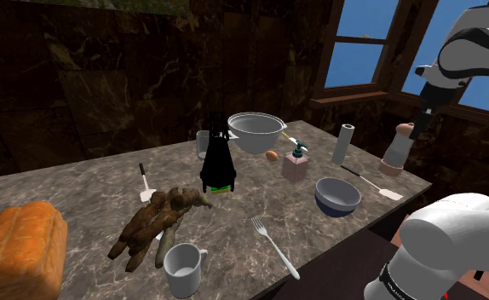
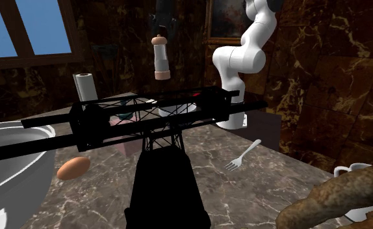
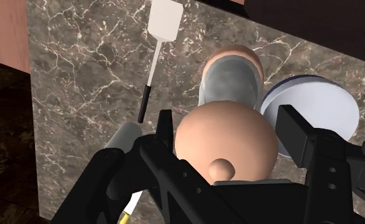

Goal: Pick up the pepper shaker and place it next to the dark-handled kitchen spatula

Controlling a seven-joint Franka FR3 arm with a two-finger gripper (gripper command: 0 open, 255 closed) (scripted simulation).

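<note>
The pepper shaker (image 2: 160,62), pale-bodied with a brown knobbed top, hangs upright in the air above the table, and my gripper (image 2: 160,34) is shut on its top. In the shoulder view the pepper shaker (image 1: 394,153) shows under the gripper (image 1: 411,128) near the table's right end. Along the wrist view my gripper (image 3: 227,127) clasps the shaker's brown top (image 3: 226,143). A spatula (image 3: 151,57) with a white blade and dark handle lies on the marble below, just beside the shaker. That spatula (image 1: 371,182) lies across the shaker from the blue bowl (image 1: 336,194).
A second spatula (image 1: 145,183), brown roots (image 1: 153,223), a mug (image 1: 184,269), a fork (image 1: 274,245), a bread loaf (image 1: 21,247), a black rack (image 1: 216,158), a big bowl (image 1: 256,132), an egg (image 1: 272,155), a soap dispenser (image 1: 296,160) and a paper roll (image 1: 343,142) share the marble table (image 1: 81,192).
</note>
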